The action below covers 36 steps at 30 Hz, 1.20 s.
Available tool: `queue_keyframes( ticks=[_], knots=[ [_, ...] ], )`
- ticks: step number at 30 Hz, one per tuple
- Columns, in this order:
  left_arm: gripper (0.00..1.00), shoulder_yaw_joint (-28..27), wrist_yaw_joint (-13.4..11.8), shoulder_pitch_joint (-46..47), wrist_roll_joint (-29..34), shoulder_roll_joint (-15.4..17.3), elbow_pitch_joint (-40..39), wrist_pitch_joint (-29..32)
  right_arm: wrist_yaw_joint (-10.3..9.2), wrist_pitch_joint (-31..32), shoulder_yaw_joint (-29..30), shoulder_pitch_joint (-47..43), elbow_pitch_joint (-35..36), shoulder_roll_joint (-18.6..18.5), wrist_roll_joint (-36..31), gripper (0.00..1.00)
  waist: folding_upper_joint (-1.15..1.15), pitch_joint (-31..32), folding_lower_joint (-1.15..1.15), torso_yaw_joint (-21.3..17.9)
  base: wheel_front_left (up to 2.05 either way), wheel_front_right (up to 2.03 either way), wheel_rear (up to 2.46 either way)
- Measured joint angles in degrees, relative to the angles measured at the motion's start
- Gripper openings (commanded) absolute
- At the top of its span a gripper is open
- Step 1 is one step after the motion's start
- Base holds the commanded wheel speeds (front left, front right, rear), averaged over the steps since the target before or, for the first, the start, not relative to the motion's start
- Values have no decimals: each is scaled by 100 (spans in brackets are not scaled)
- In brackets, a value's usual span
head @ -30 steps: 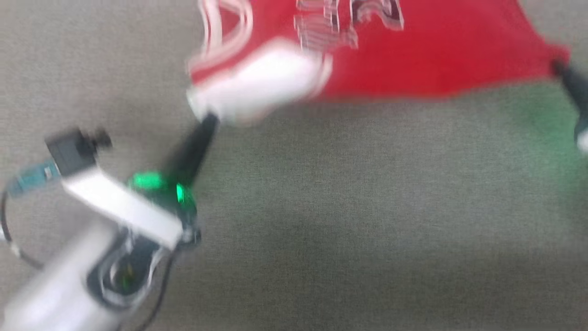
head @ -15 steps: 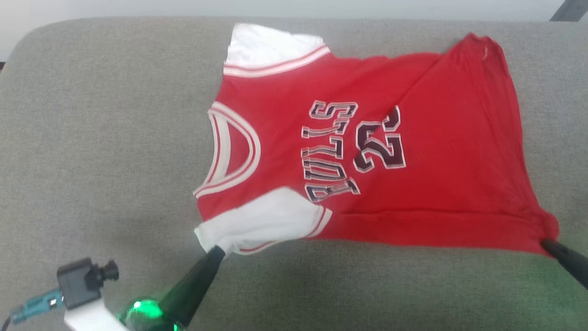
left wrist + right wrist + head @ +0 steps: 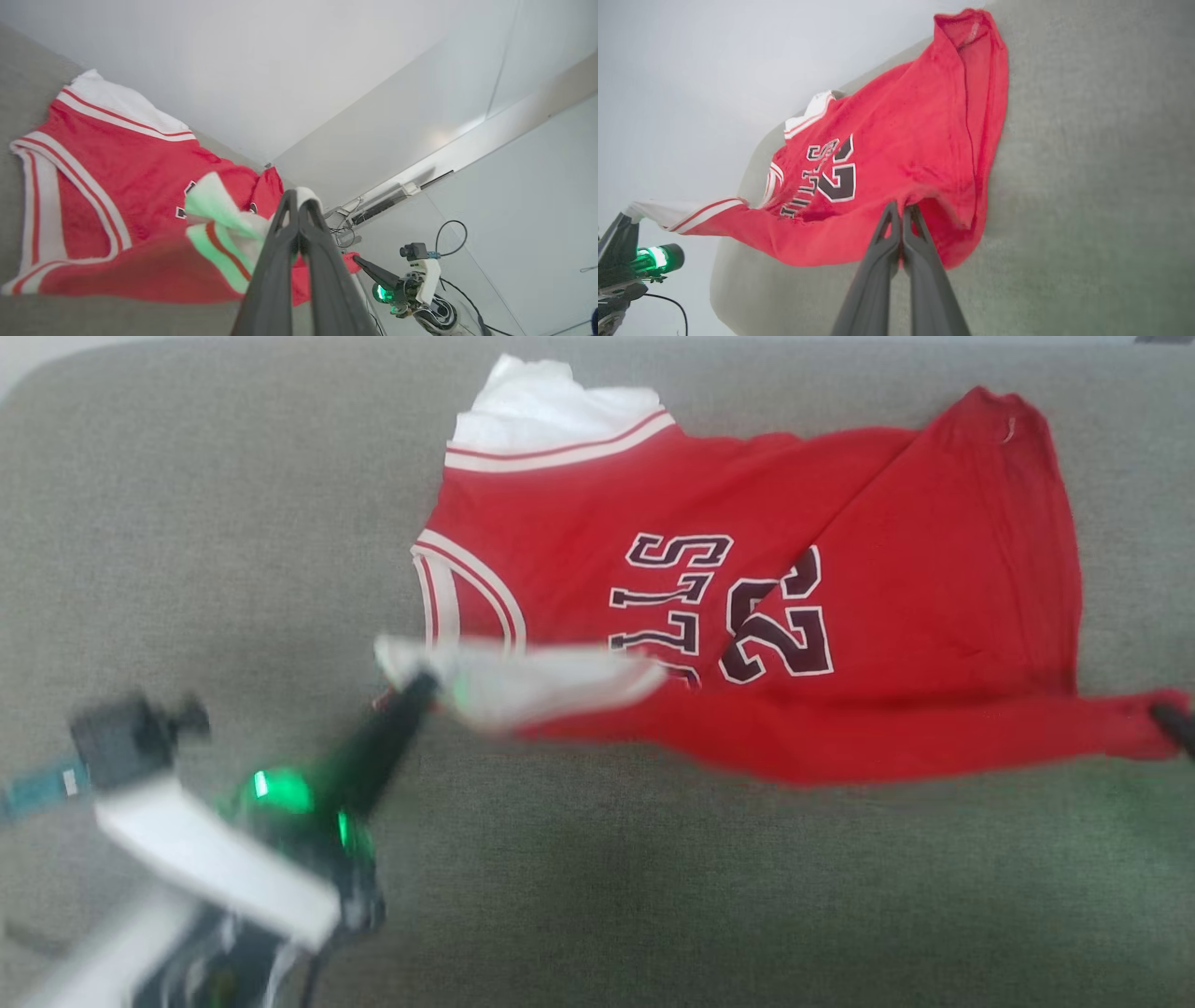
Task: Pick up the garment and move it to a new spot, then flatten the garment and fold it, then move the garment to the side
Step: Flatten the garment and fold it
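Compared with half a second ago, the near long edge of the garment (image 3: 887,541) is off the grey cushion (image 3: 653,896) and carried up over the print, hiding the lowest letters. The far half lies flat where it was. We log the left gripper (image 3: 420,683) reaching in from the lower left, higher in the head view than before, fingers pressed together on the near white sleeve (image 3: 541,677). The right gripper (image 3: 1174,723) sits at the right edge, pinching the red hem corner. The cloth is stretched between them. A green lamp (image 3: 280,791) glows on the left wrist.
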State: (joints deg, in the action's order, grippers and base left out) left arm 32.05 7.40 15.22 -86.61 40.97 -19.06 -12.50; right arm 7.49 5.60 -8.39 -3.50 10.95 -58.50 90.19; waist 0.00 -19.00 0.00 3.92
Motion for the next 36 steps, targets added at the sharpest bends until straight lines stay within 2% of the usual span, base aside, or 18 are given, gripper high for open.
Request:
queue_keyframes(
  ticks=[8,16,21,22,23,24,25,26,27,31,33,36],
  knots=[
    [0,-182,0,1510,-426,-546,1482,446,0,417,-572,2003,-1358,712,-364,0,0,-323,0,-36,0,0,0],
    [0,-45,0,1964,-319,-853,2746,661,0,792,-1060,3307,-2590,1550,-1060,0,0,-666,0,-141,0,0,0],
    [0,94,0,2054,-142,-892,3364,636,0,913,-1257,3682,-2984,1830,-1510,0,0,-827,0,-192,0,0,0],
    [17,126,1,2080,-67,-904,3477,570,0,912,-1270,3718,-3016,1876,-1562,0,0,-839,0,-199,0,0,0],
    [40,171,0,2131,25,-909,3552,528,0,907,-1278,3755,-3037,1907,-1629,0,0,-838,0,-205,0,0,0],
    [50,220,1,2173,103,-902,3585,500,0,857,-1279,3782,-3039,1926,-1715,23,0,-828,0,-208,0,0,0],
    [87,312,1,2206,205,-873,3624,478,0,777,-1260,3796,-3034,1942,-1778,42,0,-805,0,-207,0,0,0],
    [100,401,0,2214,285,-825,3661,476,0,734,-1260,3800,-3015,1960,-1815,69,0,-770,0,-205,0,0,0],
    [100,476,0,2214,330,-761,3660,477,0,684,-1263,3799,-2974,1986,-1840,100,0,-729,0,-203,0,0,0],
    [100,694,1,2354,615,-372,3582,454,0,424,-1170,3726,-2920,1965,-1920,100,0,-514,0,-173,0,0,0],
    [100,869,1,2505,1007,-102,3571,500,0,288,-1095,3647,-2871,1898,-1931,100,0,-388,0,-142,0,0,0],
    [100,1000,-55,2690,1235,215,3557,809,1,112,-967,3556,-2776,1806,-1995,100,0,-217,0,-89,0,0,0]
  ],
)
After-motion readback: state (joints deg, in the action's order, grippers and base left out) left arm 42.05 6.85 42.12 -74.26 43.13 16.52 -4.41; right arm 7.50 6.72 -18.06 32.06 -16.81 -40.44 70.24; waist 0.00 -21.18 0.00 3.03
